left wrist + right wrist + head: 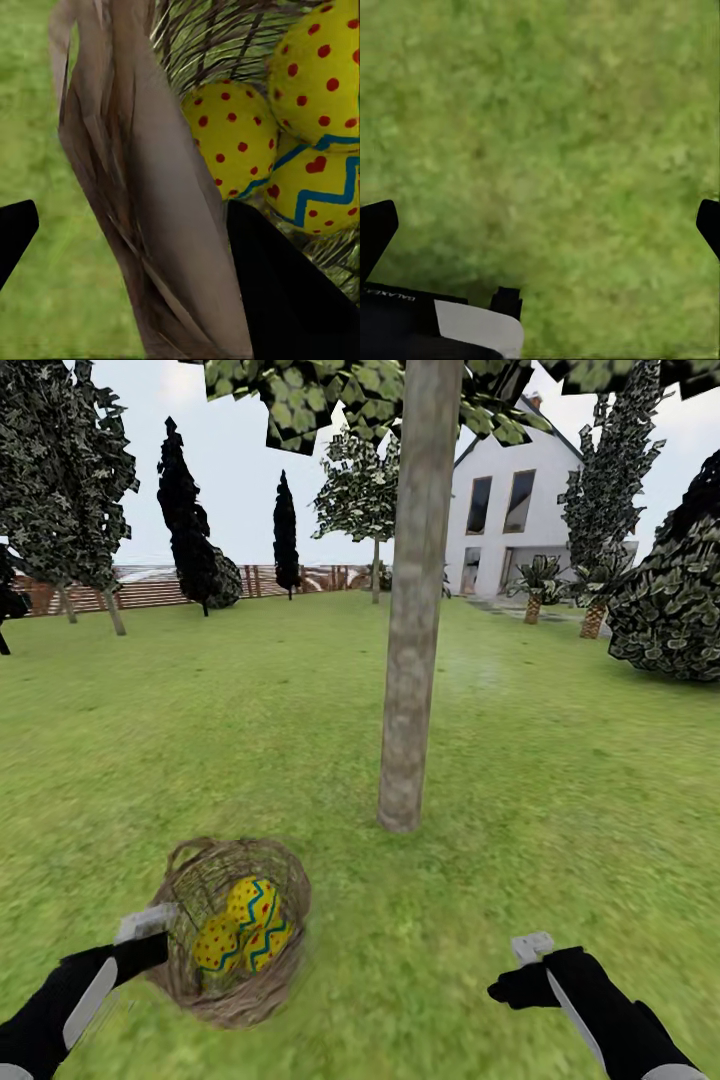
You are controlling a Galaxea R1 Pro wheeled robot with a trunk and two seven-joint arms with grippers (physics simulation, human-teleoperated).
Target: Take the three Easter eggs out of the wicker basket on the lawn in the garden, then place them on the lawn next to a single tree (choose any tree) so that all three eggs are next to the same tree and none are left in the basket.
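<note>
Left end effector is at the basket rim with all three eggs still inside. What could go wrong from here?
1. The left end effector straddles the wicker basket wall, one finger inside; closing would likely grab wicker, not an egg, and could tip the basket.
2. The three Easter eggs are packed touching; reaching for one may push the others deeper.
3. The right end effector hangs open over bare lawn, too far to steady the basket.

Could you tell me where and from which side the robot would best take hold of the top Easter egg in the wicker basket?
Probably from above, through the open mouth of the wicker basket. The top Easter egg lies uppermost on the other two with its upper surface bare, while woven walls close off every side. Pinching across its narrower width should suit, its long axis being tilted. The left gripper, at the basket's rim, is nearest.
</note>
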